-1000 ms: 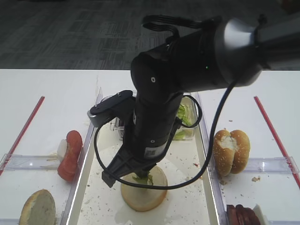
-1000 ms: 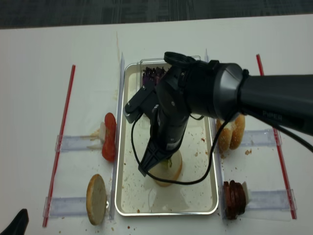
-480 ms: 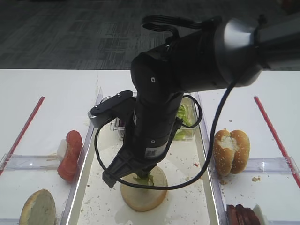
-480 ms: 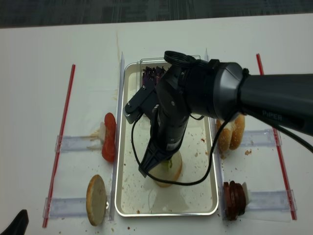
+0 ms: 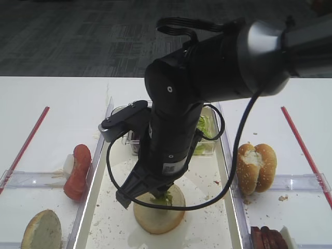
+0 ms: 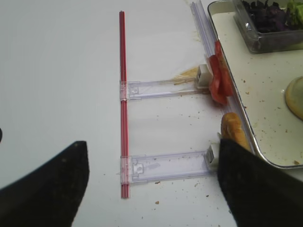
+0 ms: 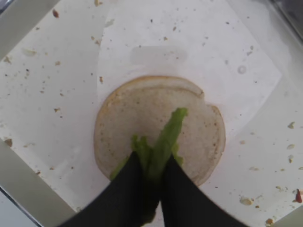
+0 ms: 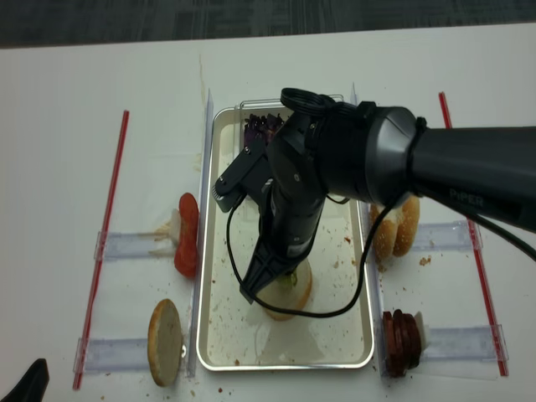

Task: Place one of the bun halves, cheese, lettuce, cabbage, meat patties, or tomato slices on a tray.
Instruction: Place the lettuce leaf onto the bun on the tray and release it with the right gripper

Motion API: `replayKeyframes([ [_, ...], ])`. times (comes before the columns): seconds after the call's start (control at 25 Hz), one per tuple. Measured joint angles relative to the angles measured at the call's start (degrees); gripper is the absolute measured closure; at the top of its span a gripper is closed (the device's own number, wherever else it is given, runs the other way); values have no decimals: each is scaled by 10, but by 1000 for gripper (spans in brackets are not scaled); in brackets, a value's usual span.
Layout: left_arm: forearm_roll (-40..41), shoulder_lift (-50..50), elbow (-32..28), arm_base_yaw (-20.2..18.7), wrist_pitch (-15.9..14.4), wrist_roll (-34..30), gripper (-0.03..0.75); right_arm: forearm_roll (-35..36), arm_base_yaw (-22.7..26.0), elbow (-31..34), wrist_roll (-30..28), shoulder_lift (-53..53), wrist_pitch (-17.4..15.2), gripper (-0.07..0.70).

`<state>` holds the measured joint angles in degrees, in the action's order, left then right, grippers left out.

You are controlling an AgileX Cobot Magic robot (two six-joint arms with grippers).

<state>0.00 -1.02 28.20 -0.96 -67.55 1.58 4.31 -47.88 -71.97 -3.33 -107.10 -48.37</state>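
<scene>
One leaf of lettuce (image 7: 163, 142) is pinched between the two dark fingers (image 7: 120, 194) of the right gripper (image 7: 149, 172), its ruffled tip lying on the pale cut face of the bun half (image 7: 142, 123) near the middle of the tray (image 7: 42, 85); the jaws are nearly together on the leaf, and it is judged that the piece is being set down there so that it lands on the bread and not on the crumbed tray floor. Whether the grip is already loosening cannot be told. In the high views the bulky arm hides part of the bun and the leaf. The left gripper (image 6: 151, 182) is seen only as two dark blurred fingers spread wide apart, holding nothing, above the table's left side.
</scene>
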Motion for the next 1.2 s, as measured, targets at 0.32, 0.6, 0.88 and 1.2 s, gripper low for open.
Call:
replayKeyframes([
  [0.32,0,0,0,0,0,0,165,-3,0,0,0,0,0,414],
  [0.6,0,0,0,0,0,0,165,-3,0,0,0,0,-2,409],
  [0.88,0,0,0,0,0,0,165,-3,0,0,0,0,4,148],
  [1.2,0,0,0,0,0,0,165,-14,0,0,0,0,9,101],
])
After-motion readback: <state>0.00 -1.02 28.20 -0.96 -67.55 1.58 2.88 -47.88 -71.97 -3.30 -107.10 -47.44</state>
